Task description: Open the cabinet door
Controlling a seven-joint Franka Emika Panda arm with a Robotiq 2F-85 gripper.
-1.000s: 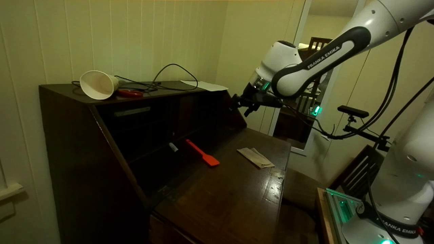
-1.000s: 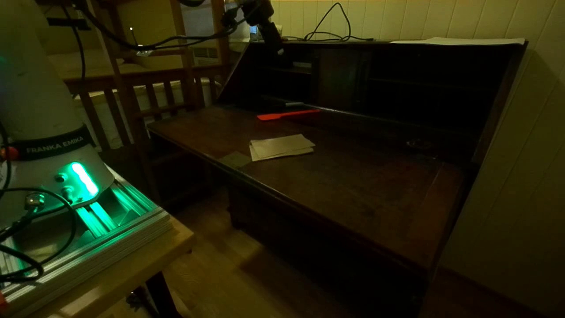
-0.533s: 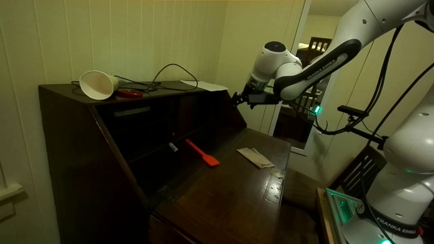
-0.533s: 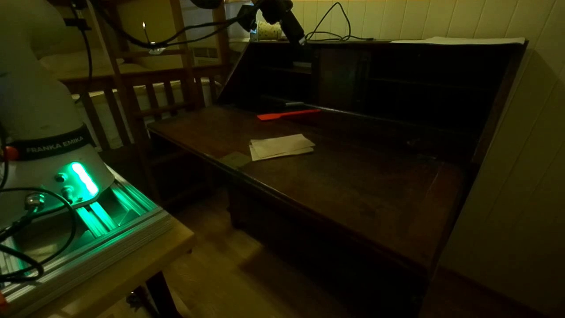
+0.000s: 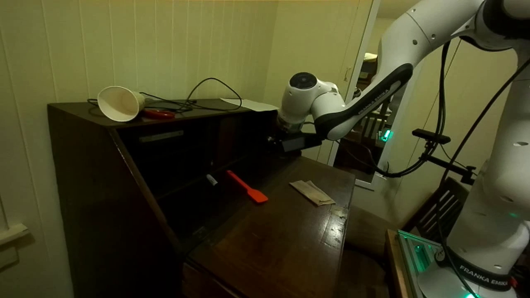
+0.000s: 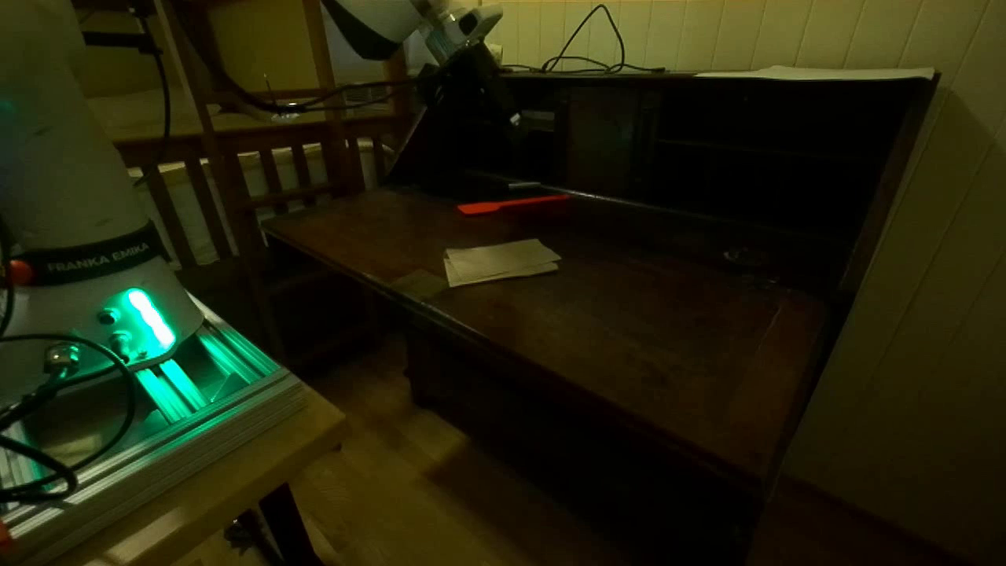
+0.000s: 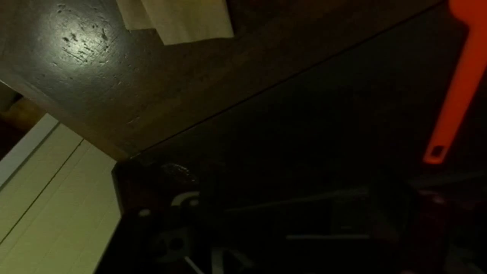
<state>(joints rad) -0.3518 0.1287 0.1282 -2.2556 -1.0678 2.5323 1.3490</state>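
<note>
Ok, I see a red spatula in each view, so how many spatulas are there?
1. The red spatula lies on the desk part of the cabinet, its narrow end toward the dark recess; all three views show this same one. More could be hidden in there.

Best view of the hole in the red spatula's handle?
Wrist view: close enough that the hole shows plainly. Both exterior views show the red spatula whole, but its hole is too small to make out.
</note>
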